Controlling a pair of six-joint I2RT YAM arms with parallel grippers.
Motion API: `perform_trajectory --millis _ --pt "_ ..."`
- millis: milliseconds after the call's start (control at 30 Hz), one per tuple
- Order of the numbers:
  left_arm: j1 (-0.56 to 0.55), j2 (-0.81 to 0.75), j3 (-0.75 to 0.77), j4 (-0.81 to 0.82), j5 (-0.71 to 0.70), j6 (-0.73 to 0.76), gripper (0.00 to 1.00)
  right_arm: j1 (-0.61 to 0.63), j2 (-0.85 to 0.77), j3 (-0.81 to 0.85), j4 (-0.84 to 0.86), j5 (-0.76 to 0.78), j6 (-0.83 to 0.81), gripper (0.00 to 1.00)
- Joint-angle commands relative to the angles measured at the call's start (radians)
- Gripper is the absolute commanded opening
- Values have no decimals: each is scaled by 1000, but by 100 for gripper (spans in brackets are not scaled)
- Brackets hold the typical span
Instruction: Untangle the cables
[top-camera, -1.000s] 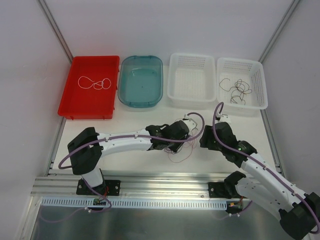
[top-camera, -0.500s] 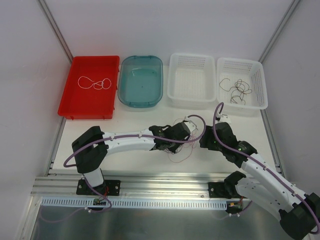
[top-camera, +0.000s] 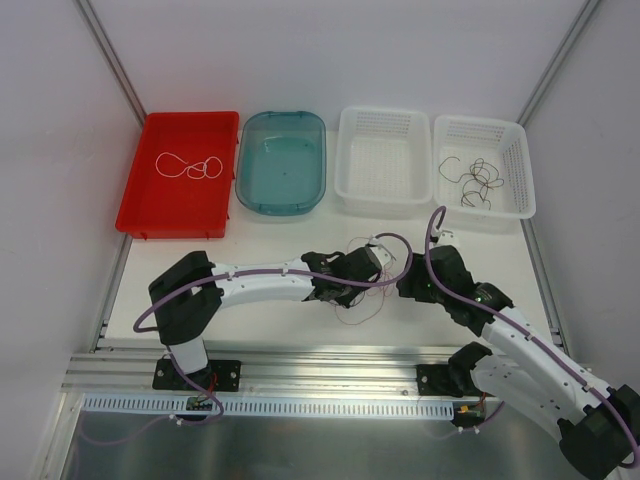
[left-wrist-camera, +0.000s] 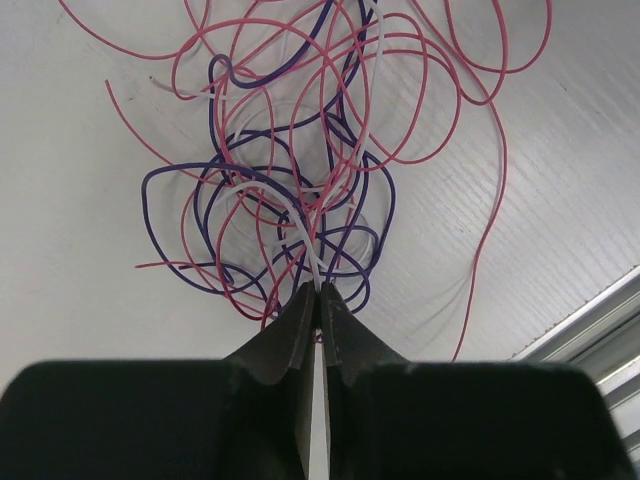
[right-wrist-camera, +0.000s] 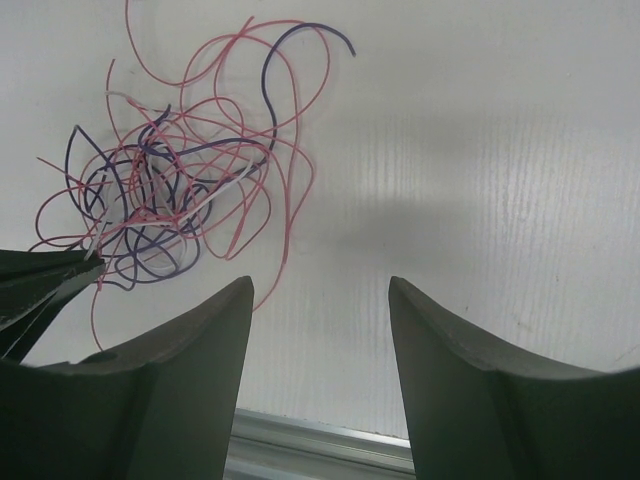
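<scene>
On the table (top-camera: 270, 235), near my bases, my right gripper (right-wrist-camera: 320, 290) hangs with jaws apart and empty, just beside the cables (right-wrist-camera: 170, 200), a pink, purple and white tangle. My left gripper (left-wrist-camera: 318, 300) is pinched closed on one white strand (left-wrist-camera: 314, 268) at the tangle's edge.

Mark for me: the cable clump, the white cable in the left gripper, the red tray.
cable clump (left-wrist-camera: 290, 195), left wrist view, centre of the tangle.
white cable (left-wrist-camera: 313, 268), left wrist view, stretch just above the shut jaws.
red tray (top-camera: 150, 205), top view, bare floor towards its near-left corner.
</scene>
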Motion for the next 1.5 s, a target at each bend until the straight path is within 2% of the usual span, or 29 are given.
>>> perform_trajectory --millis 0,167,367,567,733,933,1033,1133,1333,1467 --pt "-2 -21 39 -21 8 -3 0 -3 0 -8 55 -49 2 60" --pt "-2 -105 53 -44 37 -17 0 -5 23 -29 131 -126 19 61" --pt "-2 -210 56 -61 83 -35 0 -5 119 -63 306 -182 100 67" --pt "-2 -280 59 -76 105 -46 0 -3 277 -45 456 -230 137 68" --pt "-1 -339 72 -78 103 -49 0 1 444 -11 517 -229 139 66" --pt "46 -463 82 -93 83 -50 0 -2 535 -22 526 -175 154 47" --pt "126 -556 82 -119 74 -58 0 -8 524 -36 491 -133 151 30" --pt "246 -653 85 -156 76 -66 0 -31 492 -42 419 -83 131 19" --pt "440 -774 147 -257 -36 -9 0 -107 364 -42 227 6 70 3" --pt "554 -791 173 -320 -116 17 0 -196 276 -33 130 34 21 1"
